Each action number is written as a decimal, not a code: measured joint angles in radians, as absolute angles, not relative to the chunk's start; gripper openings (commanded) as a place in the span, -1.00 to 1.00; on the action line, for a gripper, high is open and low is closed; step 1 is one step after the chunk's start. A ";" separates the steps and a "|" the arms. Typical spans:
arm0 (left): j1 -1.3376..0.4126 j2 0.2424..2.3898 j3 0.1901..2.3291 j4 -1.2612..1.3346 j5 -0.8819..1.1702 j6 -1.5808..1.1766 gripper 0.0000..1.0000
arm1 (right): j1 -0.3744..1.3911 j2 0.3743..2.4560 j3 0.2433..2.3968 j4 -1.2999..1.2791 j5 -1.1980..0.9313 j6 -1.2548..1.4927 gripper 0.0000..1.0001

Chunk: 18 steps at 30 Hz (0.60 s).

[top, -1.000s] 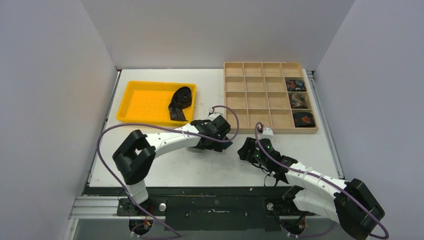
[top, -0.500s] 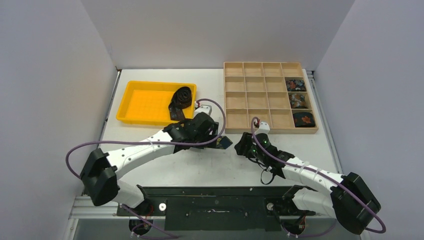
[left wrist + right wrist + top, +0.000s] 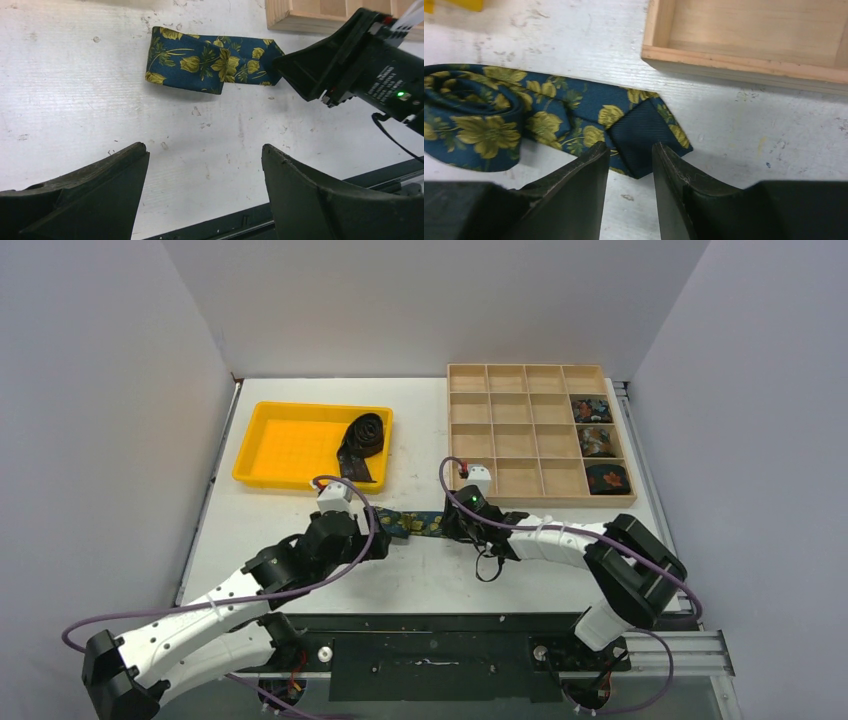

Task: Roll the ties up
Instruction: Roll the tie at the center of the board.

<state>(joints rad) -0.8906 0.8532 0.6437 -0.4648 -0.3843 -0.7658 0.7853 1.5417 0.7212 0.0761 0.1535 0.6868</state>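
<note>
Bench (image 3: 430,575) open on near side of tie (image 3: 415,523). Wooden box (image 3: 540,502) just behind right gripper (image 3: 452,525); yellow tray (image 3: 290,483) behind-left.

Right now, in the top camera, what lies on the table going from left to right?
Yellow tray → black tie at its right end → floral tie → wooden box → three rolled ties in its right column.

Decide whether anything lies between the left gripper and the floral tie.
Nothing visible does. Only bare table separates the open left gripper from the tie. The right gripper sits at one end of the tie, not in between.
</note>
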 measured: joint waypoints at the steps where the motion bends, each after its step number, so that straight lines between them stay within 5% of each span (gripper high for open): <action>1: -0.887 0.827 0.632 -0.459 -0.389 -0.772 0.62 | 0.786 1.565 0.731 0.072 0.163 0.685 -0.25; 18: -0.841 0.947 0.612 -0.324 -0.328 -0.782 0.62 | 0.649 1.493 0.639 -0.059 0.247 0.707 -0.29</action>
